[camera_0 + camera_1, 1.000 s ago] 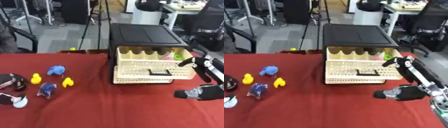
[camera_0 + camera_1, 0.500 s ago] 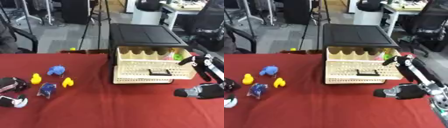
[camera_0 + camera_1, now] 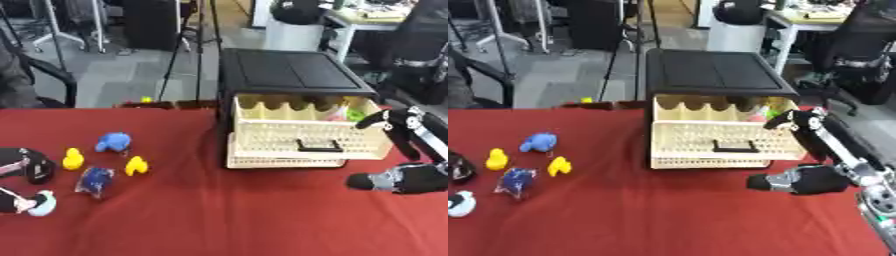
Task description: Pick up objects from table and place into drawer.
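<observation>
Four small toys are sitting on the left part of the red surface (image 3: 219,215) in the left eye view: a blue toy (image 3: 112,142) farthest back, a yellow duck (image 3: 73,159) to its lower left, a second yellow duck (image 3: 136,166) to its lower right, and a dark blue packet (image 3: 94,179) nearest the front. The left robot hand (image 3: 24,167) is showing at the left edge, just beside the first yellow duck, and seems to be lying relaxed, gripping none of the toys; a pale round thing (image 3: 39,204) is lying below it by the edge. I judge that this robot hand is the nearer one, with the toys lying to its right and slightly away. The open cream drawer (image 3: 302,142) is standing well apart to the right, under the black cabinet (image 3: 293,75), with coloured things already inside. In the right eye view, the right robot hand (image 3: 802,180) is held up in the air just below the drawer's front right corner, curled into a fist on nothing, with its forearm rising behind it beside the drawer's right end. The toys are lying far to its left, across the drawer front.
</observation>
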